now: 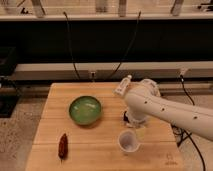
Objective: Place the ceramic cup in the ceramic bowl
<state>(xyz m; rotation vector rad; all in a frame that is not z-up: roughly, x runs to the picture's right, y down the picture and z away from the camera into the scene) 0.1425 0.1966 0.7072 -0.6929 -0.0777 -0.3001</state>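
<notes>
White ceramic cup (128, 142) stands upright, mouth up, hand (132, 120) just beside.

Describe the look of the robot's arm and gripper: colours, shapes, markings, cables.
The arm is a white, smooth shell of thick rounded segments, with small dark dots along its side. No cable shows on it. The gripper, just beyond the ceramic cup, is mostly hidden by the arm; only a pale part shows.

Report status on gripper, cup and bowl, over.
Gripper low, just behind ceramic cup. Cup upright, outside ceramic bowl. Bowl empty, image-left of cup. Nothing between them.
</notes>
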